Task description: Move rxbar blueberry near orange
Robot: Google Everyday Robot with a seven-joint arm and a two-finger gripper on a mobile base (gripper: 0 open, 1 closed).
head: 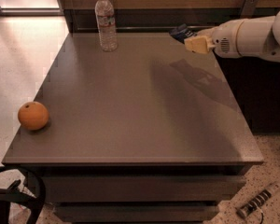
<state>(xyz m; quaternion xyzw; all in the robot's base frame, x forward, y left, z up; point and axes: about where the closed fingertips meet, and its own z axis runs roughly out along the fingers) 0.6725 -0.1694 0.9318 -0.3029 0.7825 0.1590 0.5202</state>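
Note:
The rxbar blueberry [179, 31], a small dark navy bar, shows at the far right edge of the grey table [140, 106]. My gripper [195, 44] is right beside it, reaching in from the right on the white arm [252, 35], and it partly covers the bar. It holds the bar. The orange [33, 115] sits on the table near the front left corner, far from the bar and the gripper.
A clear plastic water bottle [106, 22] stands upright at the table's far edge, left of the gripper. A dark wall panel [177, 17] runs behind the table. A cable loop [18, 195] lies on the floor at front left, and a power strip [256, 202] at front right.

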